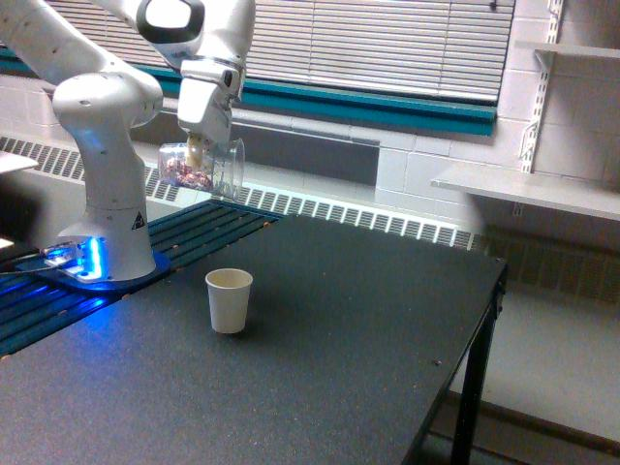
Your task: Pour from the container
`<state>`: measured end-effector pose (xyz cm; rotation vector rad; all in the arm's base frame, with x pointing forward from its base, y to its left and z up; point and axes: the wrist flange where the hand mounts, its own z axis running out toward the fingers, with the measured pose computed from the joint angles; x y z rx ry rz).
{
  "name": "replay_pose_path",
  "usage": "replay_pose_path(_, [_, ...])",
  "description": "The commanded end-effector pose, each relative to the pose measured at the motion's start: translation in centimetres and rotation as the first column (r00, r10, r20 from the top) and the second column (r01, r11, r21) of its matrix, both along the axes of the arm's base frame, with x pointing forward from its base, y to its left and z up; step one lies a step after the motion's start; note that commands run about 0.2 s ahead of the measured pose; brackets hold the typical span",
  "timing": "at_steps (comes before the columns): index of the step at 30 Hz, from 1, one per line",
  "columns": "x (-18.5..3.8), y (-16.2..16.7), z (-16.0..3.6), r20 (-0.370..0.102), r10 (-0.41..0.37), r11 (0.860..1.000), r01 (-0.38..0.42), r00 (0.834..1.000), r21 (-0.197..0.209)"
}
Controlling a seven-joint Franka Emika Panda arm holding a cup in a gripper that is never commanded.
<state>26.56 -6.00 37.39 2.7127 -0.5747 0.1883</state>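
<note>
Claw (199, 150) of a white Franka arm grips the container (201, 168), a clear plastic cup, in the upper left of the frame, its fingers clamped on the cup's wall from above. The container lies tipped nearly on its side, mouth toward the exterior view's right, with reddish-pink pieces (186, 173) heaped low against its closed end at the exterior view's left. It hangs in the air well above the bench (320, 378), a dark, speckled surface filling the lower half of the frame. A white paper cup (229, 300) stands upright on the bench at lower left of centre, below the container and slightly toward the exterior view's right of it, well apart from it. The arm's base (105, 257) sits at the left edge of the frame on a slatted dark surface, a blue light glowing at its foot. Window blinds (387, 44) over a teal band run across the top of the frame, and a pale shelf (528, 189) juts from the block wall at right.
</note>
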Motion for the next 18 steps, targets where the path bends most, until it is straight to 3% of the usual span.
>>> replay_pose_path(1, [-0.8,0.6,-1.7,-0.046,-0.002,1.000,0.002,0.999,-0.010])
replay_pose_path(18, [-1.0,1.2,-3.3,-0.105,0.014,1.000,-0.017,0.994,-0.027])
